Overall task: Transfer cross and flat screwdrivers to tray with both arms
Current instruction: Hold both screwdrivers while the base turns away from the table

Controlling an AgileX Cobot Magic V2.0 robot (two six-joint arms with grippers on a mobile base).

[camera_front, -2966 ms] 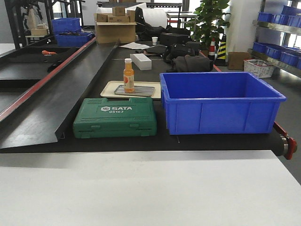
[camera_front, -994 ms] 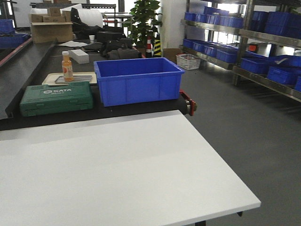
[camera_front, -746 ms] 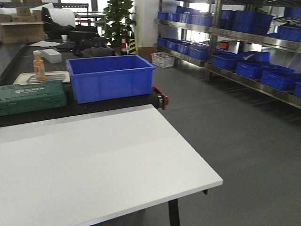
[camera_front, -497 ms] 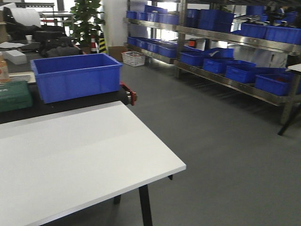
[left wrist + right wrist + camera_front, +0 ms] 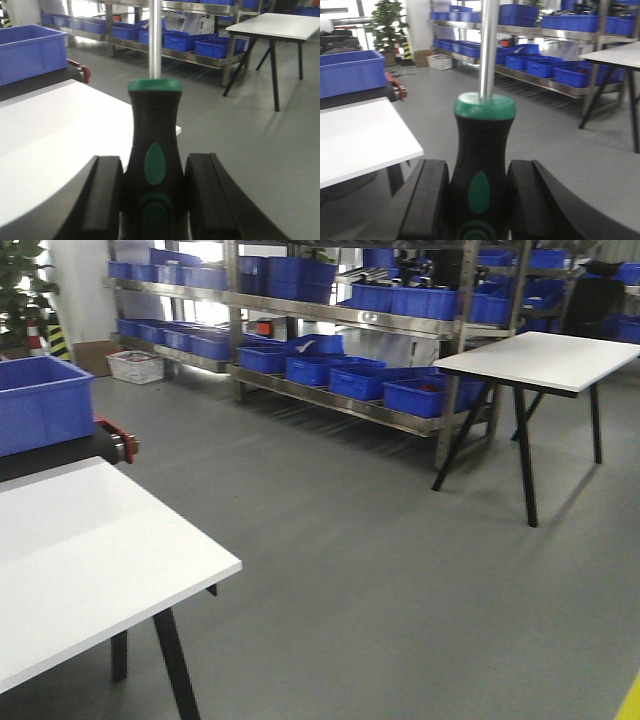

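Observation:
In the left wrist view my left gripper (image 5: 155,167) is shut on a screwdriver (image 5: 155,115) with a black handle, green patches and a green collar. Its metal shaft runs up out of the frame. In the right wrist view my right gripper (image 5: 477,175) is shut on a like screwdriver (image 5: 484,135), shaft also pointing up past the top edge. Both tips are out of view, so I cannot tell cross from flat. The tray is out of view. Neither gripper shows in the front view.
A white table (image 5: 80,540) fills the lower left, with its corner jutting over grey floor. A blue bin (image 5: 40,400) stands behind it. Metal shelves with blue bins (image 5: 350,370) line the back. A second white table (image 5: 540,355) on black legs stands at right.
The front view has swung far to the right. The green case, bottle and trays have slid off the left edge; the shelves, open floor and second table have come in.

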